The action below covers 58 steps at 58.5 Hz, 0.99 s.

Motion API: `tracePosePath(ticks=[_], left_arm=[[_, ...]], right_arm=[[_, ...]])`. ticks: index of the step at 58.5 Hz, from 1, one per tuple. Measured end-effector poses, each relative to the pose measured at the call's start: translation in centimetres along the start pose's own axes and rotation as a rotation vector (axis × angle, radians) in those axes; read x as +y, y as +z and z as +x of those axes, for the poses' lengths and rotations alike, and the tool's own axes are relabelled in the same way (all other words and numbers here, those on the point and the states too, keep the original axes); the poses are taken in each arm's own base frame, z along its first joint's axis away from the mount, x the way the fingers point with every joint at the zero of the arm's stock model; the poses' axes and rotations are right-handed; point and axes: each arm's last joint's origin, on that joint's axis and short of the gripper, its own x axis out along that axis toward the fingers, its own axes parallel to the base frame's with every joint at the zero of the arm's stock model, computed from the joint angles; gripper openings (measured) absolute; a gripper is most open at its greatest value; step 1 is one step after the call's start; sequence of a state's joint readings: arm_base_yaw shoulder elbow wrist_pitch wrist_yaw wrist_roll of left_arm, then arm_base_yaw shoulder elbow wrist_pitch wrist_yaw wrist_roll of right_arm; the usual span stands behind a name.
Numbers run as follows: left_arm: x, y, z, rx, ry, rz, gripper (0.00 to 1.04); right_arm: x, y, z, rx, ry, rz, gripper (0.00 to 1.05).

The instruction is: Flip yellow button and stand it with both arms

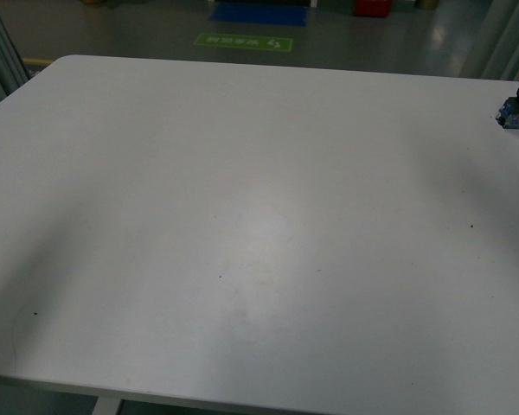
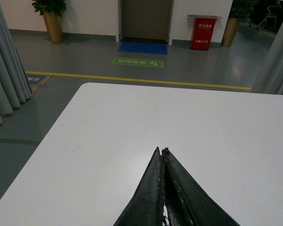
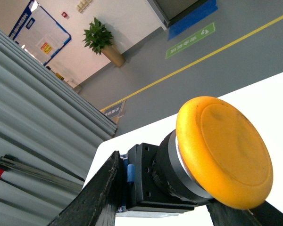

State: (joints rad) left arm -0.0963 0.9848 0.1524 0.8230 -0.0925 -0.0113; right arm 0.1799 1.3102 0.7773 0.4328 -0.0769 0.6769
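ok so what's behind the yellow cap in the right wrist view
The yellow button's metal ring, black collar and black contact block with a blue part, held in the right gripper. The cap hides the collar's far side.

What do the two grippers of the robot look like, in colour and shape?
The left gripper has two black fingers, long and tapered to a thin point, with rough inner edges. The right gripper also has black fingers, with a coarse, grainy surface. No cables or markings show.
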Motion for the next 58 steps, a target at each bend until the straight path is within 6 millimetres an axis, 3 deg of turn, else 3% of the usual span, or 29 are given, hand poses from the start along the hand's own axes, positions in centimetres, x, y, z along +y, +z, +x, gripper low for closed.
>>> tracePosePath(ticks=[26, 58], left_arm=[[1.4, -1.6, -3.2, -0.005, 0.001, 0.003, 0.04], [1.4, -0.7, -5.6, -0.036, 0.001, 0.003, 0.04]], right_arm=[[-0.6, 0.4, -0.9, -0.030, -0.015, -0.038, 0.43], [-0.8, 1.1, -2.2, -0.063, -0.031, -0.111, 0.43]])
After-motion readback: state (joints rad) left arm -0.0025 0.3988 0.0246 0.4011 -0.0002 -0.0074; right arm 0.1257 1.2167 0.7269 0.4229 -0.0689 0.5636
